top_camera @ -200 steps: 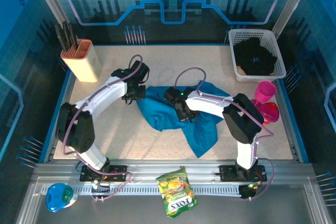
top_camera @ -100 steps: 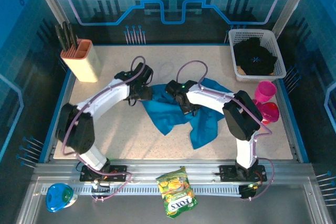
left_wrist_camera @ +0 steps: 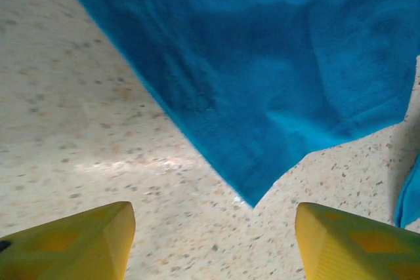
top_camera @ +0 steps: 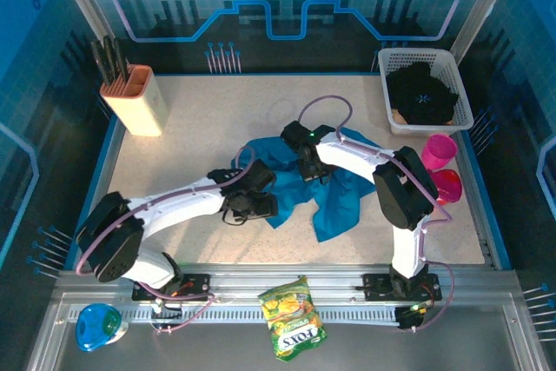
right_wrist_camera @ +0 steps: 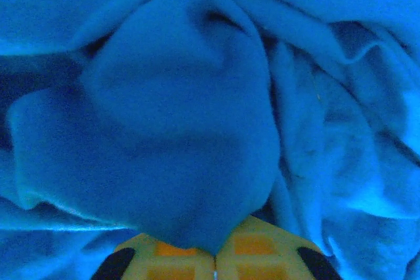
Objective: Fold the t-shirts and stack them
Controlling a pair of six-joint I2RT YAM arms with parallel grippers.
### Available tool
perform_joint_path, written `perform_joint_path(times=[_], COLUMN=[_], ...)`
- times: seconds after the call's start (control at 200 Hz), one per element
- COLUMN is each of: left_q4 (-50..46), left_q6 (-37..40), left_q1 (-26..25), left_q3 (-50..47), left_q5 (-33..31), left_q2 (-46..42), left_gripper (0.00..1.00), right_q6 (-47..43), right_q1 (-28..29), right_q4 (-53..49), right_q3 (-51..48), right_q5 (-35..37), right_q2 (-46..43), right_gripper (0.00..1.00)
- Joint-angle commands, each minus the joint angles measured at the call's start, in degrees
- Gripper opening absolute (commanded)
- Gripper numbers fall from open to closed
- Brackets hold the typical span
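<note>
The teal-blue t-shirt [top_camera: 334, 202] lies crumpled mid-counter, between my two arms, nowhere near flat. The black t-shirt [top_camera: 421, 93] sits heaped in the white basket [top_camera: 387, 62] at the far right corner, well apart.

My left pincer [top_camera: 254, 204] hangs low by the shirt's near-left edge. In its wrist view the left pincer [left_wrist_camera: 213, 237] stands wide with bare counter [left_wrist_camera: 79, 129] between the fingers and a pointed corner of the shirt [left_wrist_camera: 262, 63] just ahead. In the right wrist view my right pincer [right_wrist_camera: 215, 254] is narrow, its pads pressed together under a bunched fold of the shirt [right_wrist_camera: 177, 129], so I judge it is holding cloth near the garment's middle.

As I read it, the step is to take that corner and draw the shirt out flat. I'd come in low and straight, with one finger skimming the counter under the point. I'd close well past the stitched edge so it cannot slip out. Then I'd pull away from the right pincer [top_camera: 308, 167] so that the two grips work against each other.

I cannot tell whether that corner belongs to the hem or to a sleeve. I also cannot tell how many layers the right pincer has caught. From above, the right arm covers part of the shirt, so collar and sleeves are hard to find.
</note>
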Motion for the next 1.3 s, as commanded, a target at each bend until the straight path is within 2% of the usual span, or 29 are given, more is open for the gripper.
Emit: perform_joint_path(times=[0.0, 0.09, 0.275, 0.33, 0.455, 0.515, 0.646, 0.746, 0.881, 1.001, 1.221, 1.296], left_q4=[3.12, 3.11, 0.96, -0.30, -3.57, -4.85, -8.60, -13.97, -19.89, -21.86, -24.62, -26.95], left_q6=[-5.32, -5.39, -4.85, -4.09, -2.90, -2.77, -2.21, -0.65, 2.98, 5.61, 5.44, 4.75], left_q1=[-1.43, -1.81, -1.91, -1.76, -1.35, -0.57, 3.47, 7.77, 15.00, 20.49, 24.58, 28.07], left_q3=[1.86, 2.92, 4.66, 5.72, 7.63, 7.28, 5.02, 3.98, 3.96, 3.66, 0.62, -0.85], left_q5=[1.18, 1.48, -0.39, -1.37, -5.15, -6.85, -10.46, -14.20, -16.87, -16.67, -18.15, -20.89], left_q2=[5.05, 8.63, 13.40, 15.16, 18.01, 17.13, 10.64, 2.90, -7.59, -14.64, -18.86, -21.20], left_gripper=[0.65, 0.64, 0.53, 0.44, 0.11, 0.00, 0.00, 0.00, 0.00, 0.00, 0.00, 0.00], right_q6=[-0.39, -0.51, -0.42, -0.19, 1.00, 2.01, 4.75, 7.00, 10.52, 14.68, 19.61, 19.78], right_q1=[-0.19, -0.16, -0.36, -0.42, -0.60, -0.76, -1.32, -1.52, -1.37, -0.85, 1.16, 0.92], right_q4=[0.59, 0.49, 0.04, 0.28, 0.89, 0.96, 1.23, 2.46, 6.51, 11.96, 11.79, 10.18], right_q3=[-1.32, -2.66, -6.25, -7.92, -13.12, -15.98, -22.87, -27.74, -34.04, -38.80, -41.85, -42.45], right_q5=[-2.68, -3.49, -5.90, -7.16, -9.99, -10.89, -12.63, -14.61, -19.12, -22.38, -17.83, -15.82], right_q2=[-3.18, -5.58, -13.06, -15.98, -22.77, -25.97, -32.65, -36.28, -37.10, -35.42, -31.45, -30.45], right_gripper=[0.23, 0.35, 0.43, 0.49, 0.64, 0.68, 0.69, 0.66, 0.62, 0.57, 0.53, 0.47])
